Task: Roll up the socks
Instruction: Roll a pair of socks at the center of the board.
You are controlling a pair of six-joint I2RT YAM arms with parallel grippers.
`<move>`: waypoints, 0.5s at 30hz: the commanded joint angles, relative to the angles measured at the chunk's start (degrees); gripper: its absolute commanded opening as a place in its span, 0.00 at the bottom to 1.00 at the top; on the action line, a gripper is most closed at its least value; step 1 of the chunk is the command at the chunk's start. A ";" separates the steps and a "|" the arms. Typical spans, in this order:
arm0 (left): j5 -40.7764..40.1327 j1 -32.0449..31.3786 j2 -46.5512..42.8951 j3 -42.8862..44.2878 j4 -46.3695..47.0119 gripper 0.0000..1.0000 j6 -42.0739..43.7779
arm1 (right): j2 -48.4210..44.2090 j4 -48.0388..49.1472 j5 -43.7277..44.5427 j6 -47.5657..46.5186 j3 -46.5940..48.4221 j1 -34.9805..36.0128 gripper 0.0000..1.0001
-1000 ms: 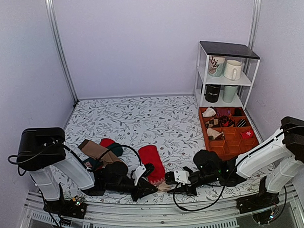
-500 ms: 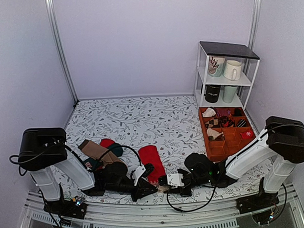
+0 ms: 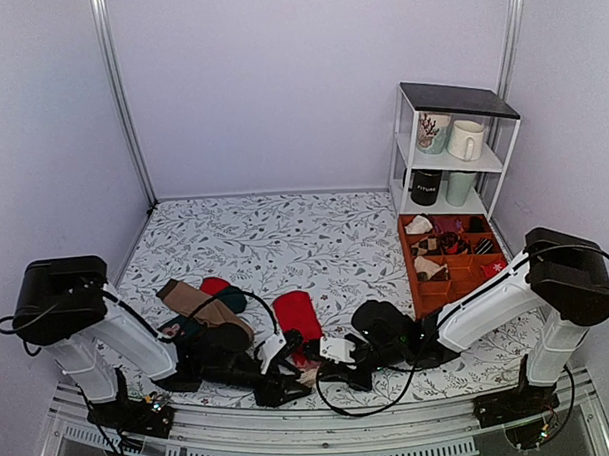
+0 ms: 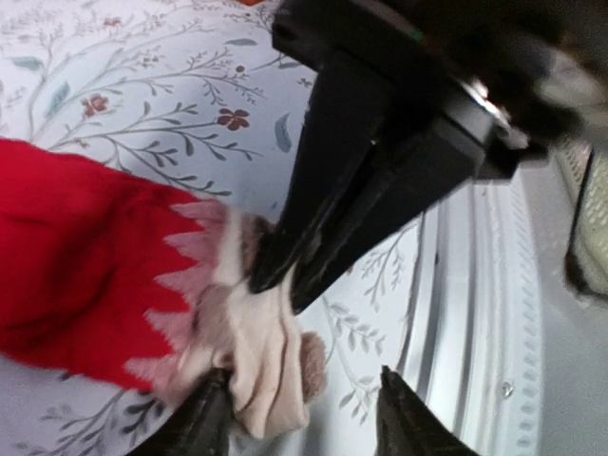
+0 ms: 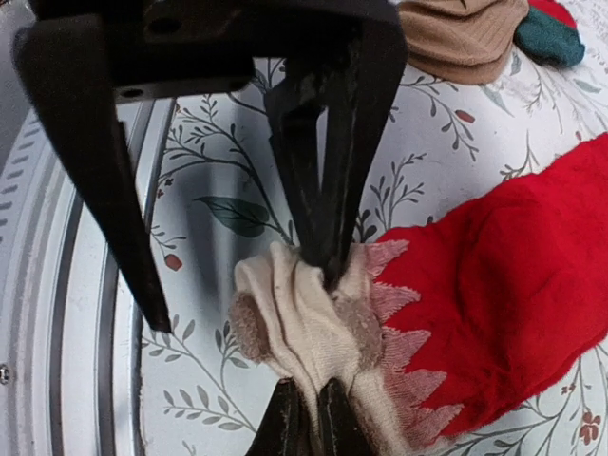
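The red socks (image 3: 296, 314) lie flat near the table's front edge, their pale beige end (image 5: 304, 318) bunched up toward the rail. My right gripper (image 5: 312, 426) is shut on that beige end, pinching a fold of it. My left gripper (image 4: 299, 423) faces it from the other side and stands open. One of its fingers (image 4: 195, 427) touches the beige cloth, and the other is over bare tablecloth. From above, the left gripper (image 3: 293, 380) and right gripper (image 3: 314, 368) meet nose to nose at the socks' near end.
A tan-brown sock (image 3: 192, 300) and a dark green sock (image 3: 227, 294) lie left of the red pair. An orange compartment tray (image 3: 407, 259) and a white shelf with mugs (image 3: 452, 148) stand at the right. The metal front rail (image 3: 321, 428) runs just beyond the grippers.
The left gripper has opened and let go of the beige end. The right gripper has moved left and shut on it. The red socks have shifted slightly left.
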 commanded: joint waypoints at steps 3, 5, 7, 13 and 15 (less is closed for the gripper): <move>-18.50 -6.49 -15.12 -1.58 -23.08 0.64 5.99 | 3.61 -24.23 -10.54 13.63 6.05 -1.89 0.03; -25.57 -10.79 -17.95 -1.01 -25.50 0.64 8.46 | 4.52 -29.18 -14.54 17.40 8.61 -3.08 0.03; -30.31 -13.82 -18.23 -0.61 -25.48 0.63 10.49 | 5.48 -32.81 -18.99 21.36 10.22 -4.12 0.03; -39.03 -19.74 -12.18 -1.29 -13.88 0.60 19.97 | 8.65 -33.82 -28.82 28.21 12.40 -7.45 0.03; -39.73 -19.91 -10.83 -2.73 -7.36 0.60 23.42 | 9.46 -33.84 -30.94 29.23 12.82 -8.15 0.03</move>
